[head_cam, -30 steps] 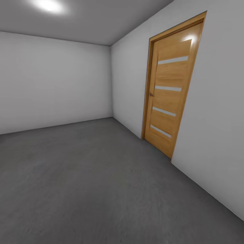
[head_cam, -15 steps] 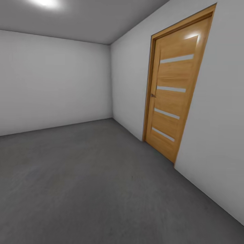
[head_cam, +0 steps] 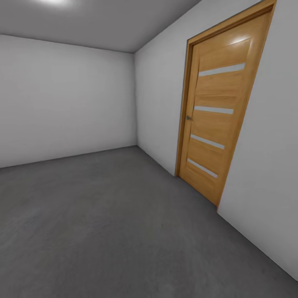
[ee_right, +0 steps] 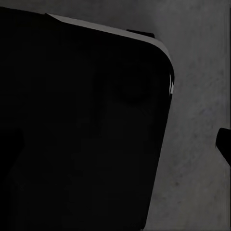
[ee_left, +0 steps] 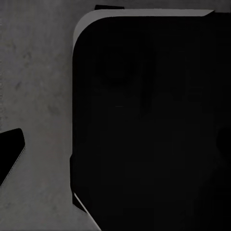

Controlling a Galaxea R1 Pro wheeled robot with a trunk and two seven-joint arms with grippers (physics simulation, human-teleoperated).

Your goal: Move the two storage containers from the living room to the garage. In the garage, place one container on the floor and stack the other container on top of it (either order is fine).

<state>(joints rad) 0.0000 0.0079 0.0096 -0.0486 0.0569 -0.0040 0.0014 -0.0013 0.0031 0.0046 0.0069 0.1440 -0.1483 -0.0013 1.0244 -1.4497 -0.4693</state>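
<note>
Three views: head, left wrist, right wrist.
Room: bare, plain white-grey walls and grey ceiling, with a bright light patch at the ceiling's top edge in the head view.
Floor: dark grey mottled concrete, running from the near edge of the head view to the far wall.
Door: orange wood in a matching frame, set in the right-hand wall, shut; four pale horizontal strips across its panel, small metal handle on the edge nearer the far corner.
Far corner: far wall meets the right-hand wall just beyond the door.
Storage containers: not seen in any view, so their location can't be stated (no orange-red anywhere but the door).
Left wrist view: large black rounded-corner body with a thin pale edge close in front of the camera, grey concrete beside it, and a small black shape at the picture's edge.
Right wrist view: similar black rounded body, concrete beside it, dark sliver at the edge.
Jaws, left: cannot tell apart or together.
Jaws, right: wide apart (dark fingertips at the left and right edges).
</note>
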